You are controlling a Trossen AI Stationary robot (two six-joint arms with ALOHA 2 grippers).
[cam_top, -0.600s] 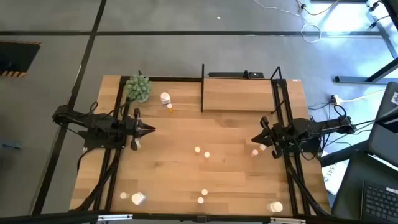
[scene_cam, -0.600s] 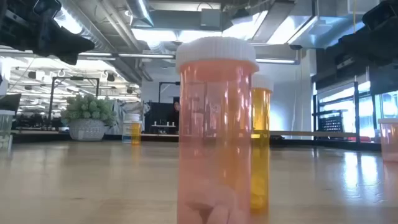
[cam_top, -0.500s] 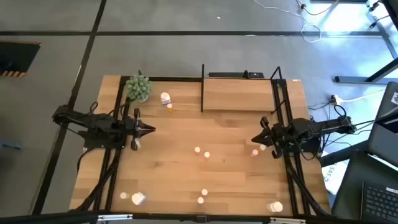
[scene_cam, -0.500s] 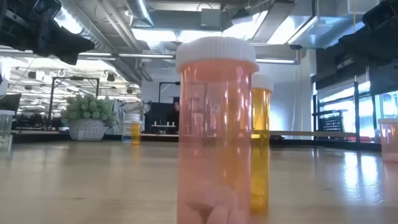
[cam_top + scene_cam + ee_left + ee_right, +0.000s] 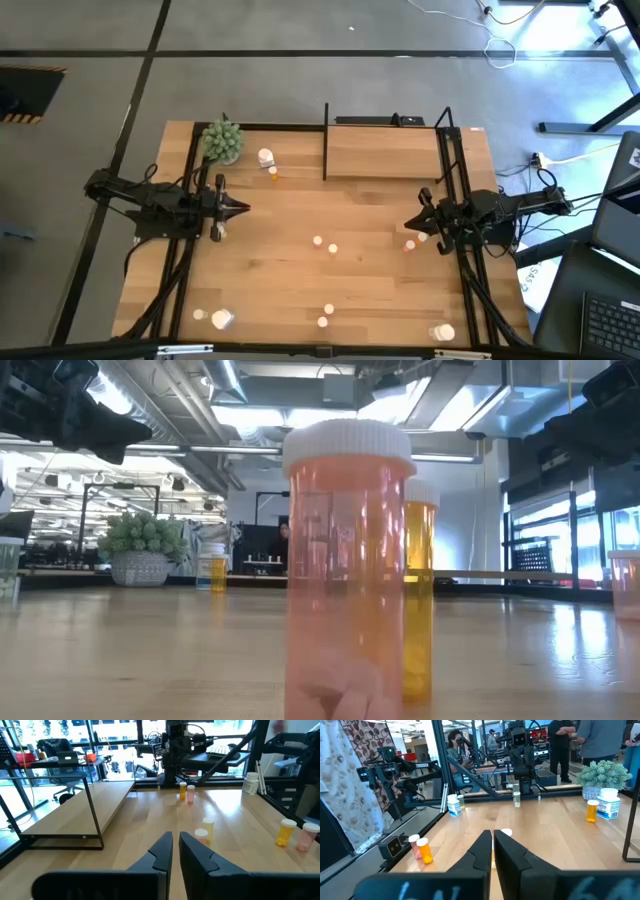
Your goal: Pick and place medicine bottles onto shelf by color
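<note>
Several small medicine bottles stand upright, scattered on the wooden table. One pair (image 5: 325,245) is mid-table, another pair (image 5: 409,243) is by my right gripper, and a pair (image 5: 325,316) is near the front edge. An orange one (image 5: 273,172) stands beside a larger white one (image 5: 265,157) at the back left. The shelf (image 5: 385,150) stands at the back right, and also shows in the left wrist view (image 5: 75,815). My left gripper (image 5: 240,208) (image 5: 175,840) hovers shut and empty at the left. My right gripper (image 5: 410,224) (image 5: 491,837) hovers shut and empty at the right.
A green plant ball (image 5: 222,140) sits at the back left corner. More bottles stand at the front left (image 5: 222,319) and front right (image 5: 445,332). A pinkish bottle (image 5: 348,570) stands close before the low camera. People show in the room beyond (image 5: 600,740).
</note>
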